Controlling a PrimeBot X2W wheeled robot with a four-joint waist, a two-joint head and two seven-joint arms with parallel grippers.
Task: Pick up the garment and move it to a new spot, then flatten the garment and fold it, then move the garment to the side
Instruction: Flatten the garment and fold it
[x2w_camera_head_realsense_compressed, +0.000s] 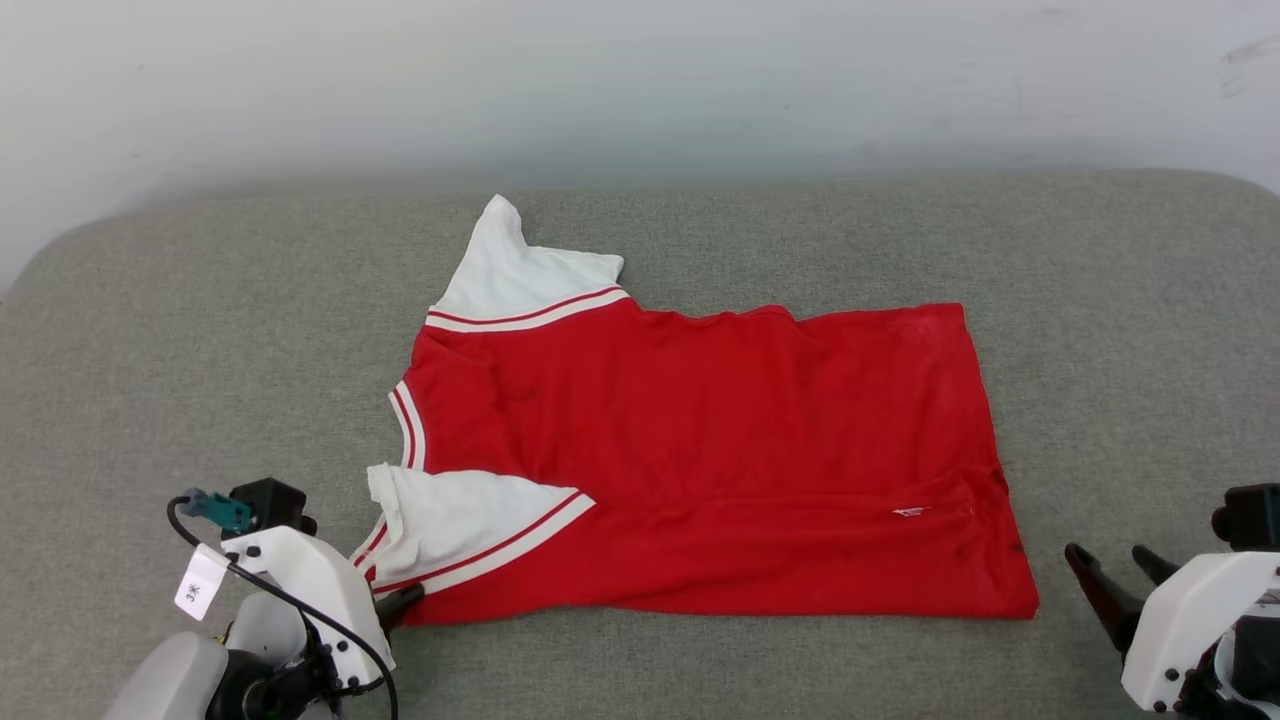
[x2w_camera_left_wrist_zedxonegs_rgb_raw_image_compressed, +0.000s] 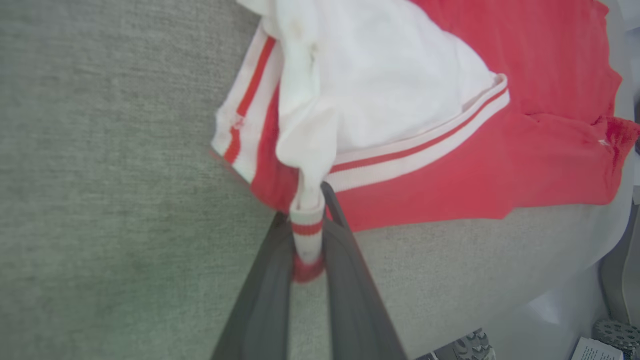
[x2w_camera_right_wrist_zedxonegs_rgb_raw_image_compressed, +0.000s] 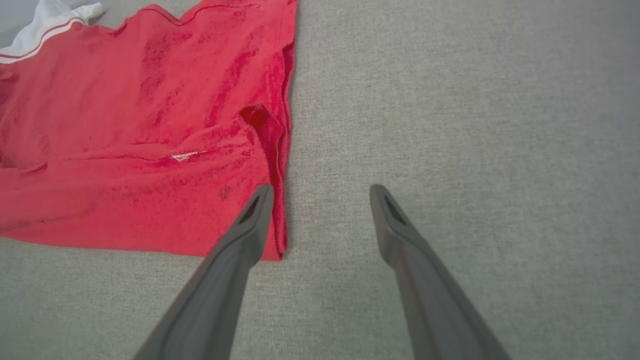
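**Left pincer on the near cuff: draw the sleeve, do not drag the shirt**

Left gripper (x2w_camera_left_wrist_zedxonegs_rgb_raw_image_compressed: 306, 210): jaws nearly closed, pinching the striped cuff (x2w_camera_left_wrist_zedxonegs_rgb_raw_image_compressed: 306, 230) of the near white sleeve (x2w_camera_left_wrist_zedxonegs_rgb_raw_image_compressed: 380, 85). The cuff band is bunched between the fingers. Whether a red body layer is caught too cannot be told.

The garment (x2w_camera_head_realsense_compressed: 700, 450) lies spread on the grey padded surface (x2w_camera_head_realsense_compressed: 200, 350), plain side up. The near sleeve is doubled over the red body and the far sleeve (x2w_camera_head_realsense_compressed: 520, 275) sticks out past it.

Right gripper (x2w_camera_right_wrist_zedxonegs_rgb_raw_image_compressed: 320, 192): jaws wide apart, holding nothing. It is just beside the hem corner (x2w_camera_right_wrist_zedxonegs_rgb_raw_image_compressed: 277, 240), one finger over the hem edge; contact unclear.

Judgement: step in hand is flattening.
- Lift the cuff only slightly and pull away from the body along the sleeve's own line.
- Go slowly; jersey cloth will likely slide on the pad as one piece.
- Pinning the hem with the right gripper would probably stop that.
- Release once the sleeve lies single-layer.
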